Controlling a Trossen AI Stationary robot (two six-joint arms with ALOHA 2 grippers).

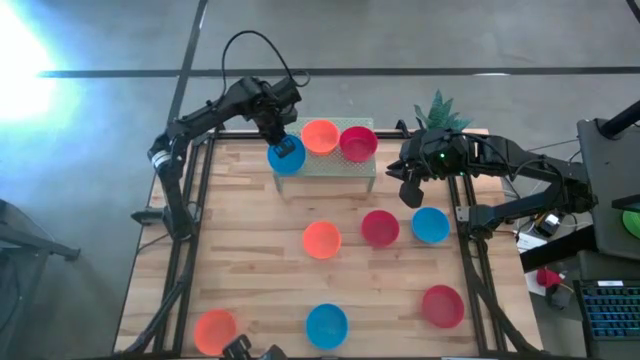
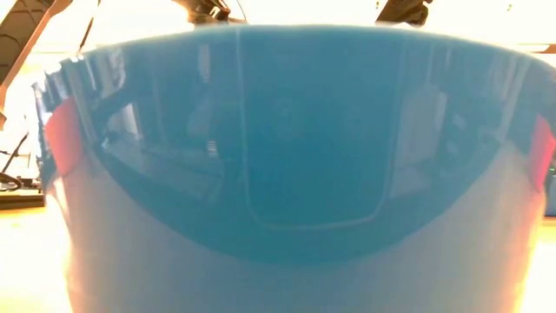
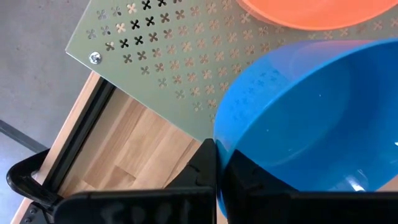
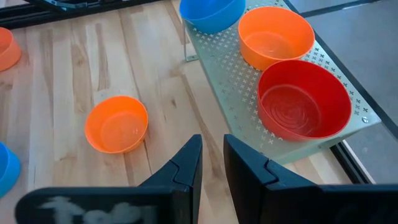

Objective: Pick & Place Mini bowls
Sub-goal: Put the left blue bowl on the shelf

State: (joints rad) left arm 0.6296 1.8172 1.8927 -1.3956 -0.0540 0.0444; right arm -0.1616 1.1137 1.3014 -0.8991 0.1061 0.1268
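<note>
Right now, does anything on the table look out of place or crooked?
Yes, one thing. The blue bowl in the left gripper hangs over the corner of the perforated shelf, only partly on it, while the orange bowl and red bowl sit fully on it. Nothing looks spilled or damaged. The right gripper waits nearby.

- High view looks straight down over the whole tabletop (image 1: pixel 250 260).
- Low view sits at tabletop height, blocked by a very near blue bowl (image 2: pixel 295 130).
- Both wrist views look down and share the perforated shelf (image 3: pixel 168 56).
</note>
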